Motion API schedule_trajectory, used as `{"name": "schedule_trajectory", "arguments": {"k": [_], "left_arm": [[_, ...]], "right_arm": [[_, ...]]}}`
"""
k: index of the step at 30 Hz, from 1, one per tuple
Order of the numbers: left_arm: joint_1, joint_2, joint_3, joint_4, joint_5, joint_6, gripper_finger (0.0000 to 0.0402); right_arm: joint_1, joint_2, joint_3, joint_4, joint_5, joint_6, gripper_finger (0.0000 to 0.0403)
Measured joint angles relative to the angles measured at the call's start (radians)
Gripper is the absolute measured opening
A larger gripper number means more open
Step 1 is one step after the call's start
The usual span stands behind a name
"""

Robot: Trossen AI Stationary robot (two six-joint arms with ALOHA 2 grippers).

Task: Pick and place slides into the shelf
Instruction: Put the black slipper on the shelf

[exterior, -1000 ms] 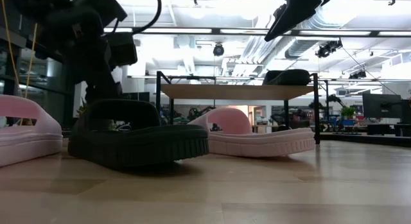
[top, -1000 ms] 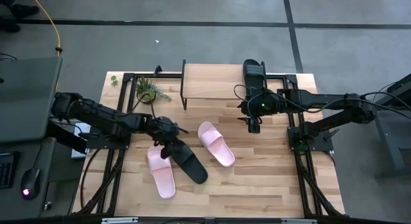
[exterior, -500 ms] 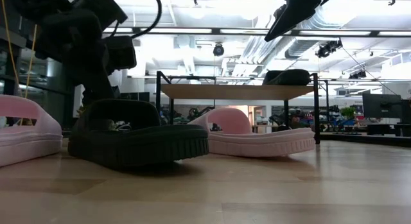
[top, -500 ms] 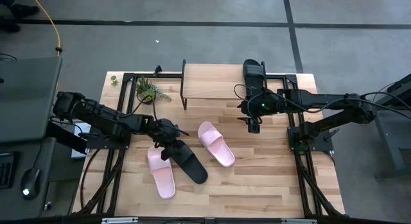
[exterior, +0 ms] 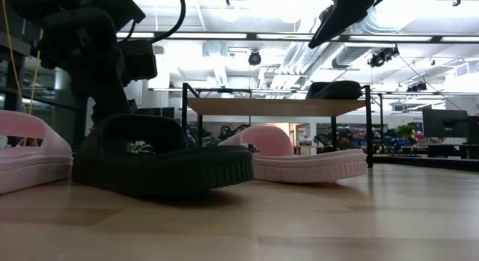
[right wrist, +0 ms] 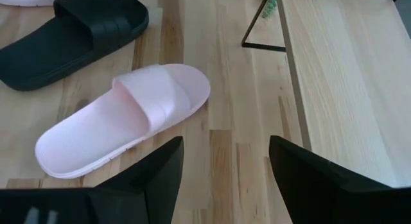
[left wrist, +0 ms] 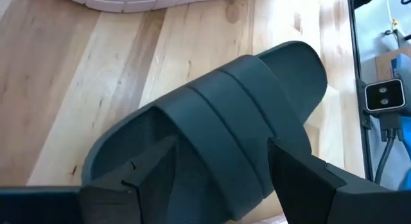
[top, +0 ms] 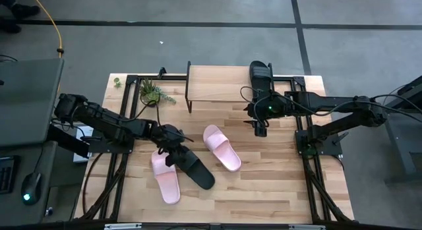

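A black slide [top: 193, 167] lies sole down on the table, between one pink slide [top: 165, 178] and another [top: 221, 148]. My left gripper [top: 168, 149] is down over its strap [left wrist: 225, 128], open, with a finger on each side. The second black slide [top: 260, 75] rests on the right end of the shelf [top: 214, 85], a plank on thin black legs at the far edge. My right gripper [top: 260, 129] hangs open in the air in front of the shelf, above bare table, with a pink slide [right wrist: 125, 124] ahead of it. My left gripper comes at the black slide from above, its open fingers astride the strap. One finger [left wrist: 144, 169] is down in the footbed at the strap's toe-side opening. The other finger [left wrist: 298, 169] stands at the strap's heel-side edge. The slide [exterior: 161, 160] lies on the table.
A small green plant [top: 153, 93] sits left of the shelf. The shelf's plank [right wrist: 347, 70] is bare left of the black slide. Black frame rails run along the table's left and right edges. Open wood lies toward the near edge.
My left gripper has sunk a little lower over the black slide's strap. The slide has shifted slightly on the table and shows wider in the low view. My right arm has kept still.
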Motion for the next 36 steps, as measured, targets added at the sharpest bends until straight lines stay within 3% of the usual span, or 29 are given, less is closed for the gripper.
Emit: {"name": "schedule_trajectory", "arguments": {"k": [13, 20, 30, 36], "left_arm": [[0.0, 0.039, 0.001, 0.033, -0.001, -0.016, 0.0225], [0.0, 0.175, 0.002, 0.19, 0.093, -0.013, 0.0225], [0.0, 0.195, 0.026, 0.25, 0.139, 0.013, 0.0224], [0.0, 0.195, 0.028, 0.25, 0.14, 0.024, 0.0169]], "right_arm": [[0.045, 0.0, 0.0, 0.009, 0.006, -0.003, 0.0223], [0.065, 0.0, 0.0, 0.023, 0.006, -0.005, 0.0223], [0.065, 0.0, 0.0, 0.023, 0.06, -0.003, 0.0223], [0.065, 0.0, 0.0, 0.023, 0.06, 0.018, 0.0223]]}}
